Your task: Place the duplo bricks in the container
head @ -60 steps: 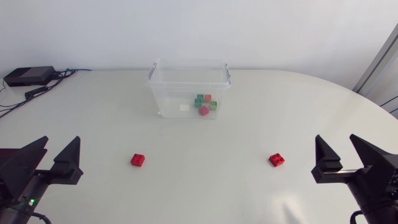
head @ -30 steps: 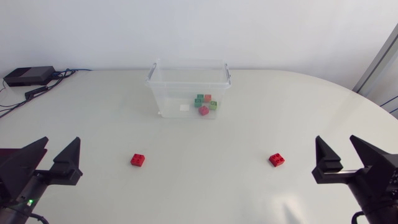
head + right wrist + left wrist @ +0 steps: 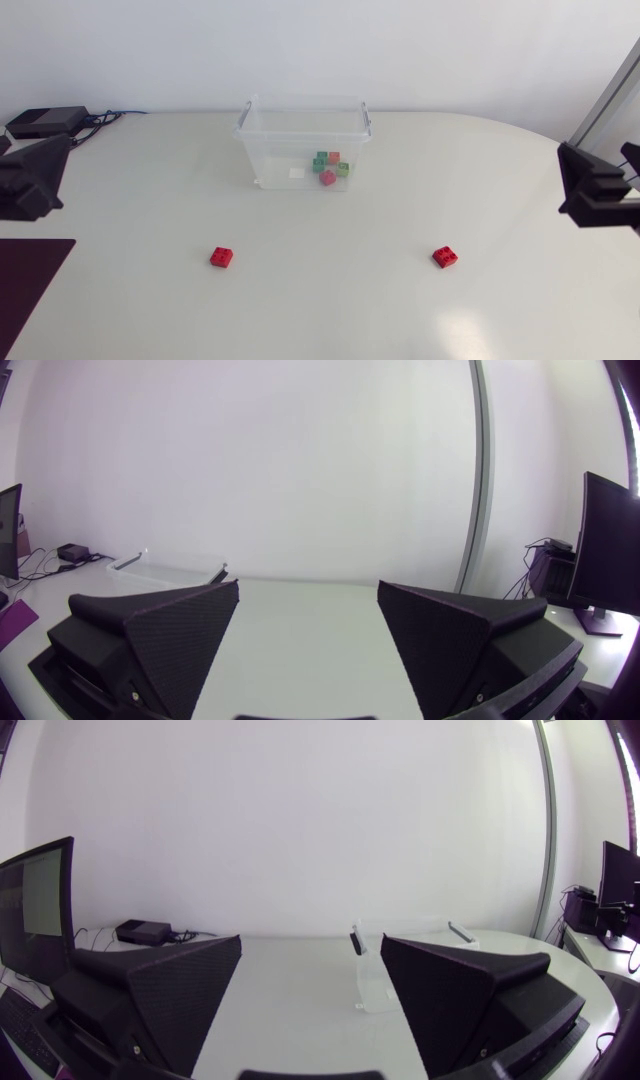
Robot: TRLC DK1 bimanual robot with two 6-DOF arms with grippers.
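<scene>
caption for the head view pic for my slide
Left red brick and right red brick lie outside the partly filled container.

- The container stands at the back middle of the surface.
- A cluster of bricks lies in the container, toward its front right part.
- The left loose brick lies on the surface before the container, off to its left.
- The right loose brick lies level with it, well apart, off to the container's right.
- The left pincer is at the surface's left edge and the right pincer at its right edge, both well apart from the loose bricks.
- A flat box sits at the back left corner.
</scene>
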